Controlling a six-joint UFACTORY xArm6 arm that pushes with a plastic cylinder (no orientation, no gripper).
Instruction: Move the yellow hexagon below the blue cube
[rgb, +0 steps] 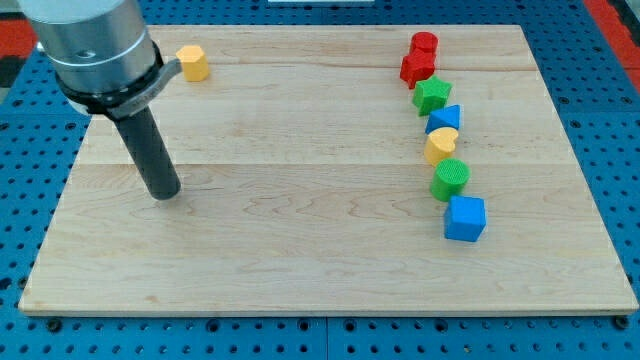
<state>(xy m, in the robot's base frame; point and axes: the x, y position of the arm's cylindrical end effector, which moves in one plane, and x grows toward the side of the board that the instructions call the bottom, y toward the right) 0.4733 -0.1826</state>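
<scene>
The yellow hexagon (192, 62) sits near the board's top left corner. The blue cube (465, 218) lies at the lower end of a line of blocks on the view's right. My tip (165, 193) rests on the board at the left, well below the yellow hexagon and far left of the blue cube. It touches no block.
Above the blue cube, a line of blocks runs up: a green cylinder (451, 179), a yellow block (440, 145), a blue block (445, 119), a green block (432, 95), a red block (417, 68) and a red cylinder (424, 44). The wooden board (300, 250) lies on a blue pegboard.
</scene>
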